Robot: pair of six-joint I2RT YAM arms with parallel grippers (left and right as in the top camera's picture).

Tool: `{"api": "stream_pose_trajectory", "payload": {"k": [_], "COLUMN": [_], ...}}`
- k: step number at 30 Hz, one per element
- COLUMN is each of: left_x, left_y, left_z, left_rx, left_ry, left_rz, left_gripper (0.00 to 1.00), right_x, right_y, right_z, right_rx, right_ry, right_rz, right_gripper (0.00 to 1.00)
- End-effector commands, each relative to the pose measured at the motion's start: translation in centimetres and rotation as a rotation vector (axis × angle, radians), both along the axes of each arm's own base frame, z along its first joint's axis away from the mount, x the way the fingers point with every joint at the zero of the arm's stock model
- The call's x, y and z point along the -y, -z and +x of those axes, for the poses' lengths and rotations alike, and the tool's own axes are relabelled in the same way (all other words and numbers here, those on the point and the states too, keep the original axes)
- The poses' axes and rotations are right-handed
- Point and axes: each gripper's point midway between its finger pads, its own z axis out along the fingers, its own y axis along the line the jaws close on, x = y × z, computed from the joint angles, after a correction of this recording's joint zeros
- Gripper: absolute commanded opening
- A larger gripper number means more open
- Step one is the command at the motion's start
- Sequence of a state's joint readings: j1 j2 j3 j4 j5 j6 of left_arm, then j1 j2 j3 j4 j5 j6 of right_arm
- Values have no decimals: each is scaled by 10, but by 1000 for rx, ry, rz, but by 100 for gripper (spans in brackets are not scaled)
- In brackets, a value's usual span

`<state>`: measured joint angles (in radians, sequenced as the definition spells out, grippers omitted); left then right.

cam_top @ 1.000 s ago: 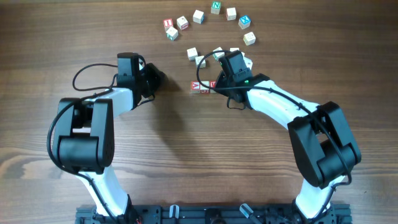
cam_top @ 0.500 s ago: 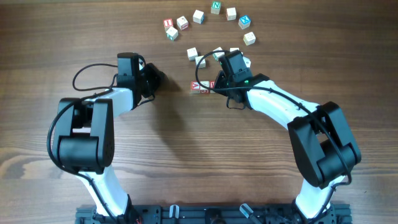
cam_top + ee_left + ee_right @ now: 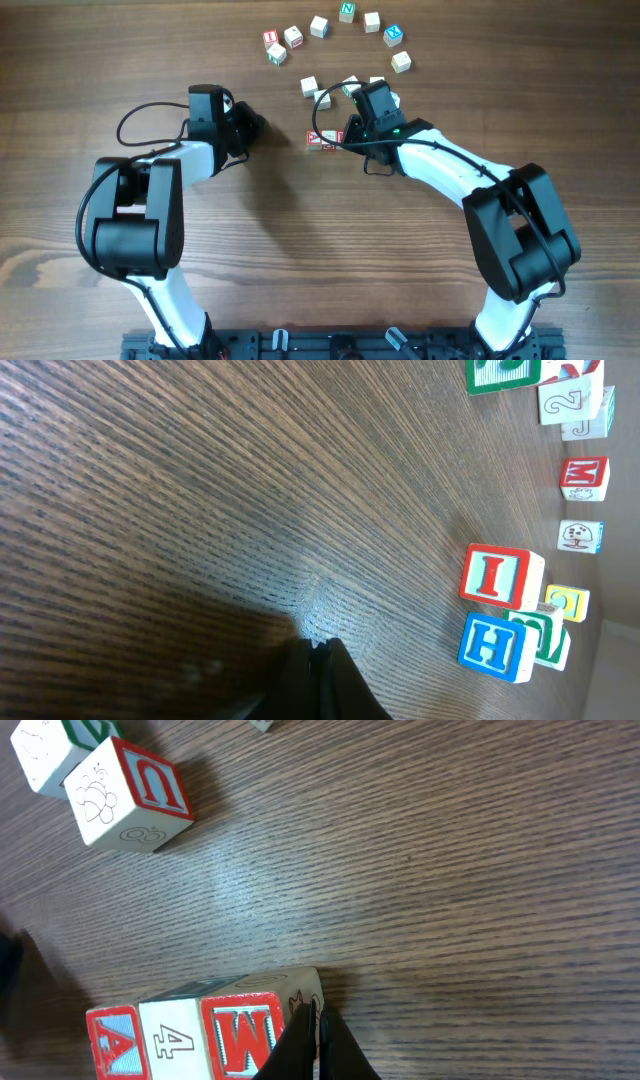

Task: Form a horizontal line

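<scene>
Three pale cubes stand side by side in a row [image 3: 326, 139] at the table's middle. In the right wrist view they read a red "A" cube [image 3: 112, 1040], a "4" cube [image 3: 172, 1038] and a red "M" cube [image 3: 262, 1028], all touching. My right gripper [image 3: 313, 1020] is shut and empty, its tips against the right end of the "M" cube; it shows overhead too [image 3: 350, 137]. My left gripper [image 3: 318, 647] is shut and empty, low over bare wood to the left of the row [image 3: 254, 127].
Several loose letter cubes lie in an arc at the back [image 3: 345, 12], and a few more just behind the row [image 3: 310, 86]. A red "U" cube [image 3: 135, 798] is near the right gripper. "I" [image 3: 500, 576] and "H" [image 3: 494, 646] cubes lie right of the left gripper.
The right gripper has nudged slightly left against the row's right end, closing the cubes together. The left arm has not moved.
</scene>
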<state>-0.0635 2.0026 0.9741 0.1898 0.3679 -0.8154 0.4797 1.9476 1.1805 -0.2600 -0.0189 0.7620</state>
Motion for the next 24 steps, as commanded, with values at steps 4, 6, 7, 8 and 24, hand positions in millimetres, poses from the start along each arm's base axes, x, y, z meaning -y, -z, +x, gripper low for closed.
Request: {"api": "stream_pose_trajectory", "payload": {"k": [4,6,7,8,24], "left_x": [-5,-5,-5,-5,46], "left_y": [0,0,0,0,-8], "left_z": [-3,-3,-3,-3,-21], "left_rx": [3,3,3,3,12], "left_ry": [-2,-2,-2,-2,203], "left_rz": [30,30,30,30,-65], "left_gripper": [4,4,4,4,4], "right_x": [-2,-1,-1,0,7], "right_y": [12,12,12,12,14], "right_z": [-4,-4,-4,-4,-3], "right_rx": [-19,-19,-18,-18,-18], "right_ry": [-20,-19,-17,-12,12], "right_rz": [-13,-14,-16,-18,-49], "right_gripper": [5,5,5,4,5]}}
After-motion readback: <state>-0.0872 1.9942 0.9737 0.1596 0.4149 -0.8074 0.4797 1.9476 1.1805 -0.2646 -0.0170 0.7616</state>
